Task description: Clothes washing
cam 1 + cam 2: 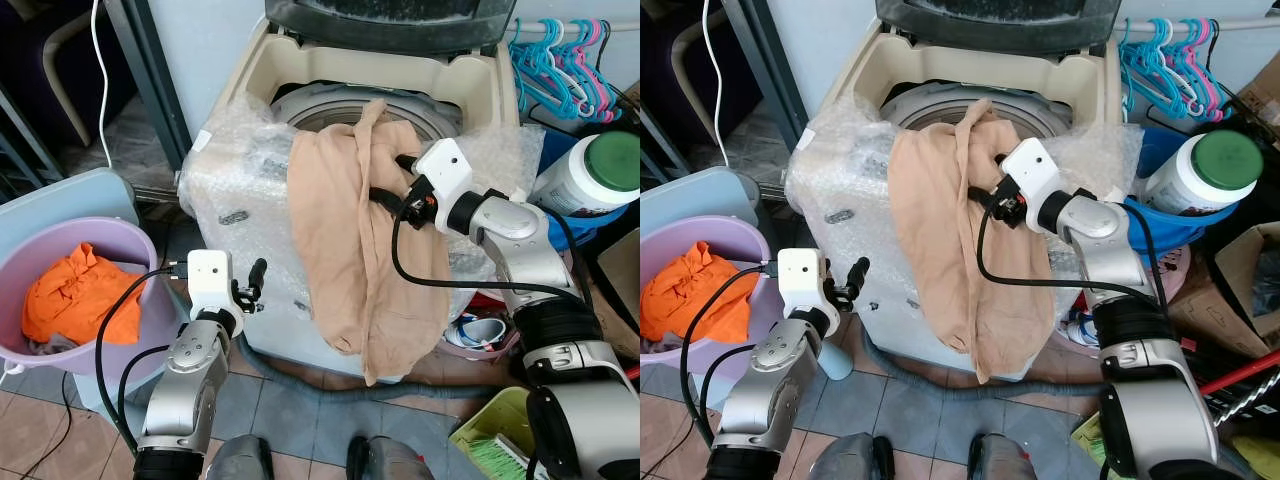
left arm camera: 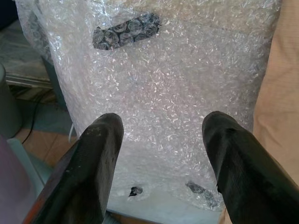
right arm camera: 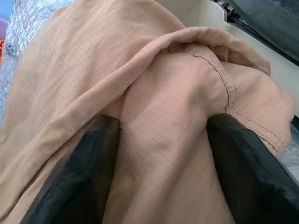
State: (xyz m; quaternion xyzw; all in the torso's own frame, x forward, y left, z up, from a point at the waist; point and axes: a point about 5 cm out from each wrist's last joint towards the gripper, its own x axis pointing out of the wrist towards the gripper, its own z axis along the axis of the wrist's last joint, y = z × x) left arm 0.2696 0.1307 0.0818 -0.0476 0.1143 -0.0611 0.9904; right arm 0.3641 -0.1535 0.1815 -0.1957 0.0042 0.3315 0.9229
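Note:
A top-loading washing machine (image 1: 245,195), wrapped in bubble wrap (image 2: 187,70), stands before me with its lid up. A tan garment (image 1: 340,250) lies over its front rim, one end in the drum and the rest hanging down the front. My right gripper (image 1: 390,180) is at the garment near the rim, open, its fingers (image 3: 93,158) astride a raised fold of the tan cloth (image 3: 163,140). My left gripper (image 1: 252,285) is open and low at the washer's front left, apart from the garment. A purple basin (image 1: 130,240) at the left holds an orange cloth (image 1: 70,295).
Plastic hangers (image 1: 560,65) hang at the back right above a white jar with a green lid (image 1: 595,175). Shoes (image 1: 480,330) and a green basket (image 1: 490,430) lie on the floor at the right. A grey hose (image 1: 330,385) runs under the washer.

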